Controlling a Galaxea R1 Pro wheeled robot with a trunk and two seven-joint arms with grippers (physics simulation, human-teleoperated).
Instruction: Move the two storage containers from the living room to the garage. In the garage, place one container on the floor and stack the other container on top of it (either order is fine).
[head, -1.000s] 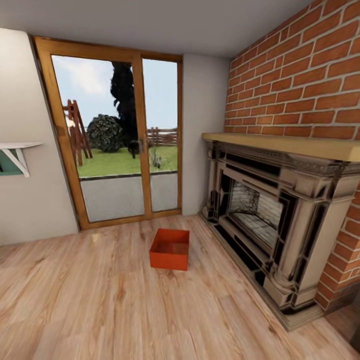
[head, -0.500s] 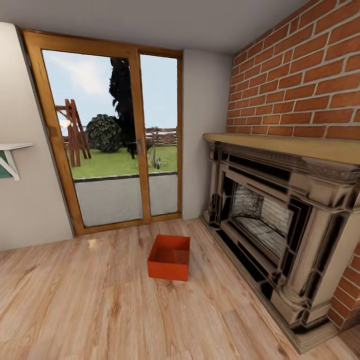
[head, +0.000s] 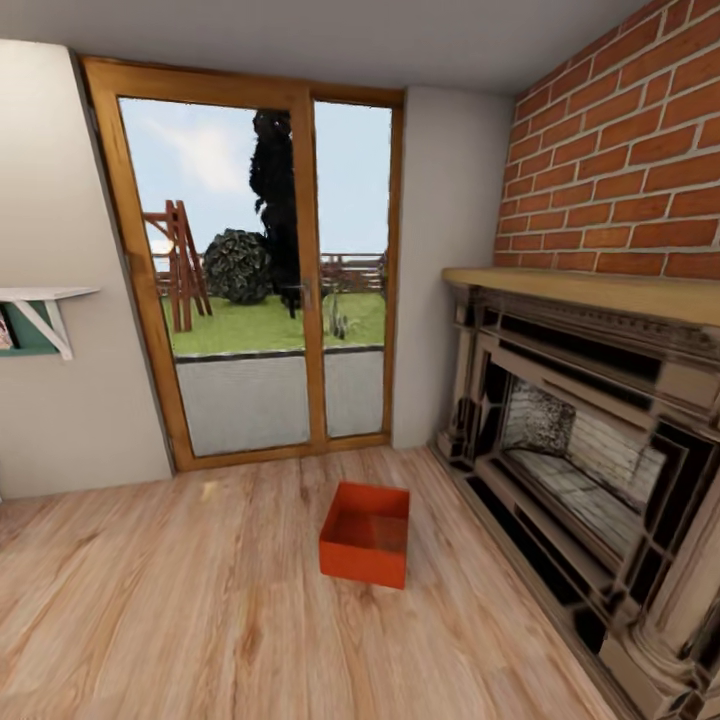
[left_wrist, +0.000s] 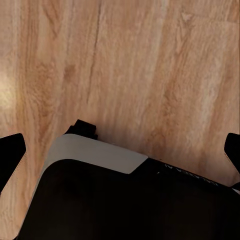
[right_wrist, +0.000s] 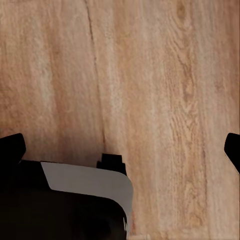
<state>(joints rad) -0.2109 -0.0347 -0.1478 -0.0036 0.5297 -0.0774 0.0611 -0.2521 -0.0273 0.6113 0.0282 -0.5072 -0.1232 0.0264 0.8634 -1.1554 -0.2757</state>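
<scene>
One storage container (head: 366, 534) in head view: orange-red, open-topped, upright on the wood-plank floor (head: 180, 620) of the living room, roughly centre frame, near the fireplace (head: 590, 450) but not touching it, a strip of bare planks between the two. Glass door (head: 265, 285) with wood frame sits behind the bin, well apart from it; white shelf bracket (head: 40, 310) on the wall at far left. Brick wall (head: 630, 170) above the mantel hems in the right side. Open room: planks to the left of the bin and in front of it are bare, widest toward the left wall. Wrist views add what head view lacks: left gripper (left_wrist: 120, 155) shows dark fingertips (left_wrist: 10, 155) at both frame edges, spread wide, nothing between them, planks underneath plus a black-and-grey part of the robot's body (left_wrist: 100, 195). Right gripper (right_wrist: 120, 150) same story, fingertips (right_wrist: 11, 150) far apart at the frame edges, empty, over planks and the same sort of dark body panel (right_wrist: 65, 205). Bin appears in head view, not in the wrist feeds.
</scene>
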